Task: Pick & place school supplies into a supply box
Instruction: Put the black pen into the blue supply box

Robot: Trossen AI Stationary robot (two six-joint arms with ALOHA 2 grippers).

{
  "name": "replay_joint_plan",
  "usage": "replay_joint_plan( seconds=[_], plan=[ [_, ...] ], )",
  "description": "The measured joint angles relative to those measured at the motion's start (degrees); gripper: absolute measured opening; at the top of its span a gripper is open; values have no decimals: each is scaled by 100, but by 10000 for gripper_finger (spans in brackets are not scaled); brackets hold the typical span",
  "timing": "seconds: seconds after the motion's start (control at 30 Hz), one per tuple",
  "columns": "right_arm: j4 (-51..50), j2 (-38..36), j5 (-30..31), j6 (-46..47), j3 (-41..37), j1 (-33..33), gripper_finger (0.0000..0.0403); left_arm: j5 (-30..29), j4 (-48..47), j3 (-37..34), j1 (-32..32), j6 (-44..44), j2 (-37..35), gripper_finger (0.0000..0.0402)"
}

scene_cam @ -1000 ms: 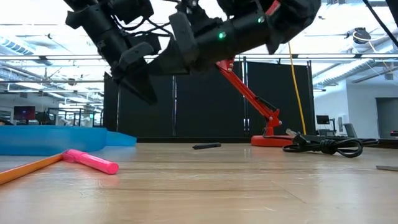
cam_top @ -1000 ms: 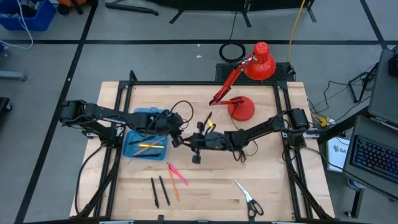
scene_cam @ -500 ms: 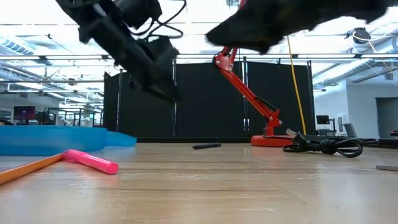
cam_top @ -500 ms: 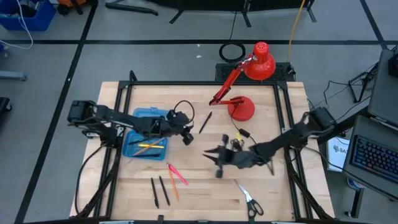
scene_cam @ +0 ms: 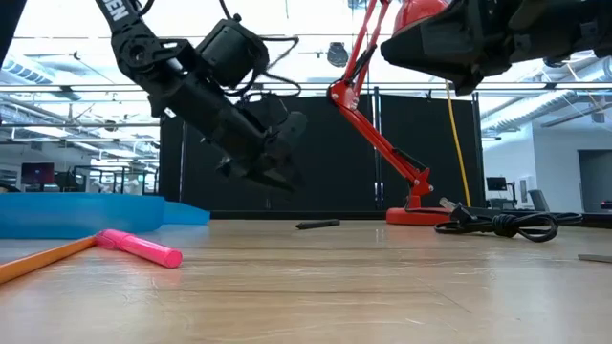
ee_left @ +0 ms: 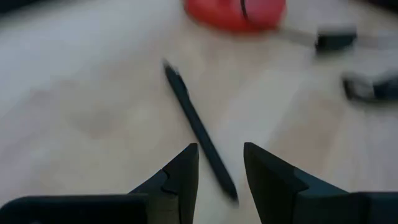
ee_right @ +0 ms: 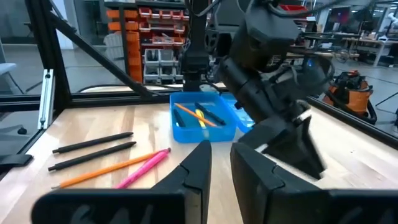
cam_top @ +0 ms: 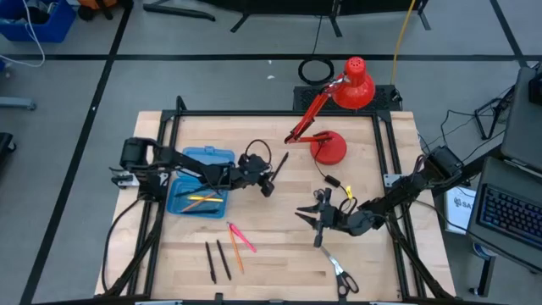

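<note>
The supply box (cam_top: 200,193) is an open blue case on the table's left with its lid (cam_top: 209,158) laid back; an orange pencil, a yellow one and a black pen lie inside. A black pen (cam_top: 279,166) lies alone near the lamp base. My left gripper (cam_top: 268,184) is open just left of that pen, whose near end (ee_left: 231,190) reaches between the fingers; I cannot tell if it touches. My right gripper (cam_top: 313,224) is open by a narrow gap and hovers above the table's middle right, beyond the scissors (cam_top: 339,270). A pink marker (cam_top: 243,236), an orange pencil (cam_top: 235,256) and two black pens (cam_top: 217,261) lie near the front.
A red desk lamp stands at the far side, its base (cam_top: 329,148) close to the lone black pen and its head (cam_top: 356,85) beyond the table. Its black cable (cam_top: 335,185) lies coiled between the lamp base and my right arm. Bare wood shows at the table's near right.
My right gripper has drawn away from the table's middle toward the near right, ending above the spot beyond the scissors. My left gripper has moved from beside the box toward the right, up to the lone black pen. No supplies have moved.
</note>
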Motion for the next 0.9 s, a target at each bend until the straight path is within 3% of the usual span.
replay_joint_plan(
  seconds=[0.1,0.7,0.9],
  plan=[
    [-23,-1,0,-3,0,-4,50,-478,177,4,-54,-65,-11,133],
    [84,-1,-8,-153,4,-22,50,-547,718,10,170,43,417,137],
    [47,-1,-21,-134,4,-22,50,-499,874,13,177,39,512,200]
  ],
)
